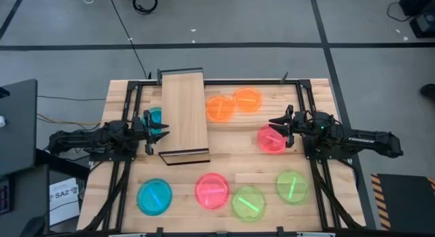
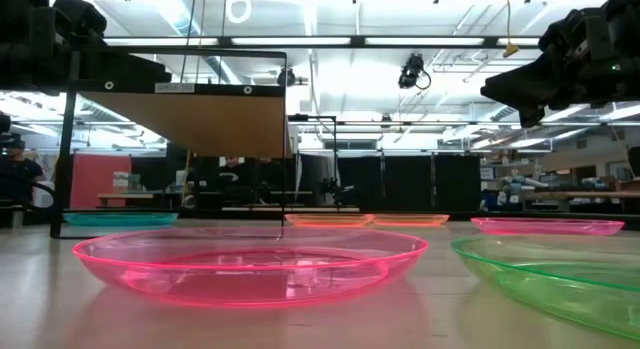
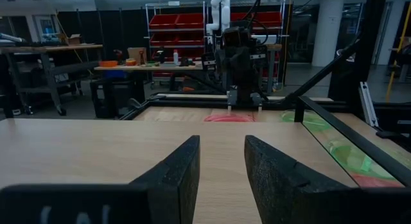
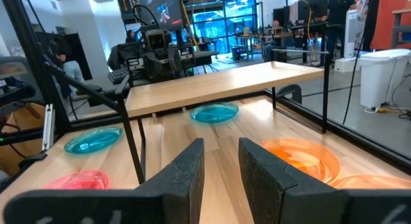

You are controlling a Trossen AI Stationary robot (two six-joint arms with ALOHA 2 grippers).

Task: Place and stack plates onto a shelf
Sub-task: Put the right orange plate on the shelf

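Note:
The shelf stands on the slatted table, left of centre. All the plates lie flat on the tabletop: two orange at the far side, a teal one partly under the shelf's left edge, and a pink one at the right. Along the near side lie teal, pink and two green. My left gripper hovers open and level at the shelf's left edge, above the teal plate. My right gripper hovers open and level over the right pink plate.
A dark frame runs along the table's edges and beside each arm. A black post of the shelf stands between my right gripper and the near teal plate. The shelf top is bare.

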